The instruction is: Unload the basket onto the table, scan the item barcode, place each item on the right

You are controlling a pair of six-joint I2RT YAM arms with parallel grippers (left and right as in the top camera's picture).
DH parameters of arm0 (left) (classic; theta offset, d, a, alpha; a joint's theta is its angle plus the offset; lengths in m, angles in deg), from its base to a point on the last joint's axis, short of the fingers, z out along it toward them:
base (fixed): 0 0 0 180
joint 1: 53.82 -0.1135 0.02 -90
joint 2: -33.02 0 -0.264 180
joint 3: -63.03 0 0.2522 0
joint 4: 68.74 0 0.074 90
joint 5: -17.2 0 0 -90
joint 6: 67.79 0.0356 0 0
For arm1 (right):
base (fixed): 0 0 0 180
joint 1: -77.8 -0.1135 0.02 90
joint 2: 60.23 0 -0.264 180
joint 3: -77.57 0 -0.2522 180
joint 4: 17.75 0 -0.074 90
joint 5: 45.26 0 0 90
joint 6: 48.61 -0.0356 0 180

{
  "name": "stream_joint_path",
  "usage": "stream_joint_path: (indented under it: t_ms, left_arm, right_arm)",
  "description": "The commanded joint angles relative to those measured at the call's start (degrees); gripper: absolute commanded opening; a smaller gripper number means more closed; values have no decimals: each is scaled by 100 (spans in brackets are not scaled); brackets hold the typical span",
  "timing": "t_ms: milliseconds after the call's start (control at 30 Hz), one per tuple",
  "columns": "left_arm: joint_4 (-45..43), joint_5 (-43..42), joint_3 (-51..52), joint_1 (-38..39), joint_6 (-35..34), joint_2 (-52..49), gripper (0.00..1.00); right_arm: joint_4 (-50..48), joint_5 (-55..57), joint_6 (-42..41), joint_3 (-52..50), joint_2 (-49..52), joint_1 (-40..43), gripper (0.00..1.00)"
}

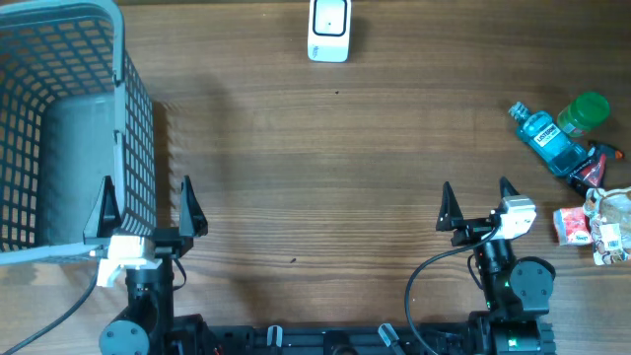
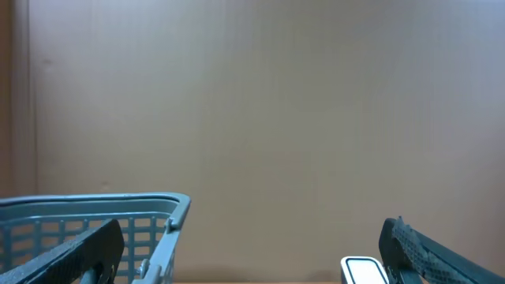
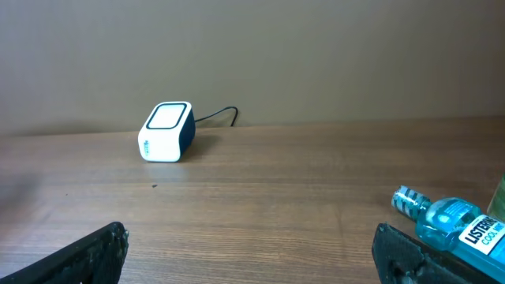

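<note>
Both hands empty, nothing gripped. Left hand [image 1: 146, 192] had its fingers wide apart at the near left of the bench [image 1: 315, 177]. From above, its left finger overlapped the right wall of the grey mesh basket [image 1: 138, 118]; contact could not be told. Right hand [image 1: 476, 192] also had its fingers wide apart, at the near right. The white scanner [image 1: 328, 30] stood at the far edge, centre, well apart from both hands. Items lay clustered at the right edge: blue mouthwash bottle [image 1: 547, 138] on its side, green-capped bottle [image 1: 584, 111] just beside it, small packets [image 1: 572, 227] nearer the right hand.
</note>
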Motion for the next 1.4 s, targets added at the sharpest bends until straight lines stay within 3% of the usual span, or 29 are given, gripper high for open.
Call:
stream_joint_path:
  t_ms: [0, 133, 1367]
  left_arm:
    - [949, 866, 909, 83, -564, -7, 100]
    - [1797, 953, 909, 94, -566, -7, 100]
    - [1775, 925, 909, 85, -568, -24, 100]
  right_arm:
    - [-7, 98, 35, 4, 33, 24, 100]
    - [-7, 98, 35, 4, 33, 24, 100]
    - [-2, 162, 39, -2, -234, 313, 100]
